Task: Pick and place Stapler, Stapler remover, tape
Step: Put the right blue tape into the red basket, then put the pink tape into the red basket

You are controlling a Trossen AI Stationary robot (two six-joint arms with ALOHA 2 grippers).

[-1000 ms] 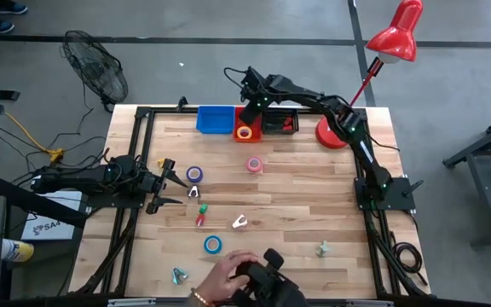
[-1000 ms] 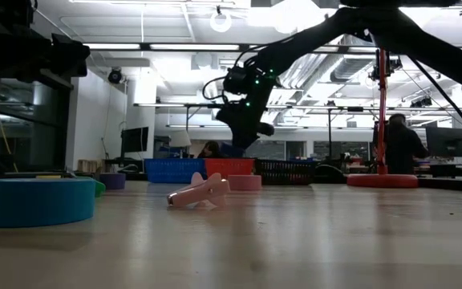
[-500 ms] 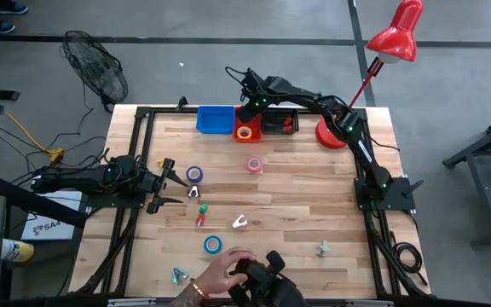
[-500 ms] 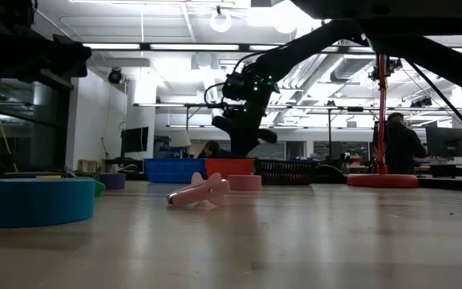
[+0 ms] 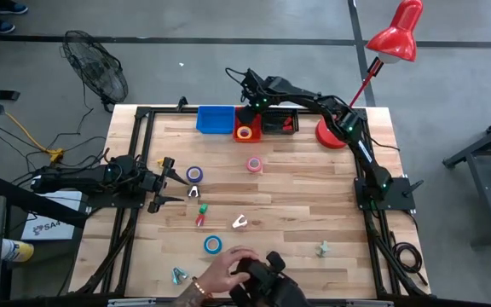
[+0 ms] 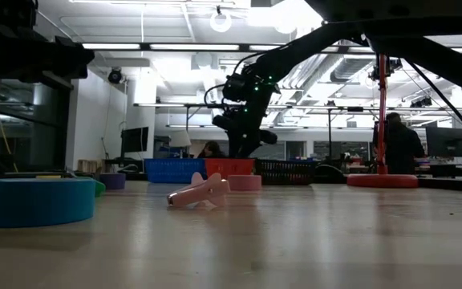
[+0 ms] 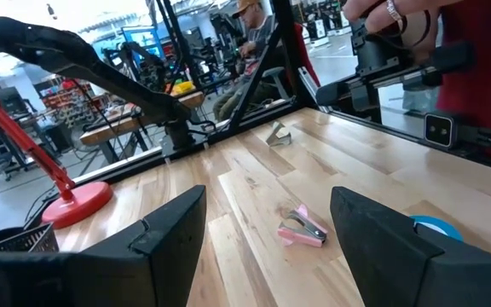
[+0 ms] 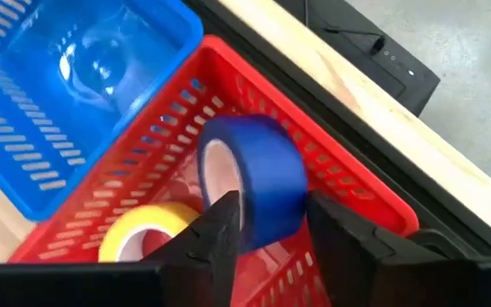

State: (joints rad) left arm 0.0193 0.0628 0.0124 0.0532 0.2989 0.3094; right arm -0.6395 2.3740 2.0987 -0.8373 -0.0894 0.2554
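While the right gripper (image 8: 267, 226) hung over the red basket (image 8: 348, 183), its fingers loosely bracketed one blue tape roll (image 8: 258, 179) beside one yellow roll (image 8: 139, 234). Three more rolls lay on the table (image 5: 297, 183). The left gripper (image 5: 170, 183) waited, fingers spread.

The right arm reaches from the right edge of the high view up to the top centre, its right pincer (image 5: 247, 113) pointing down, fingers (image 8: 220, 230) parted with a blue roll between them. The left arm lies at the left, its left pincer (image 5: 170, 183) spread wide and empty, fingers (image 7: 173, 234) apart.
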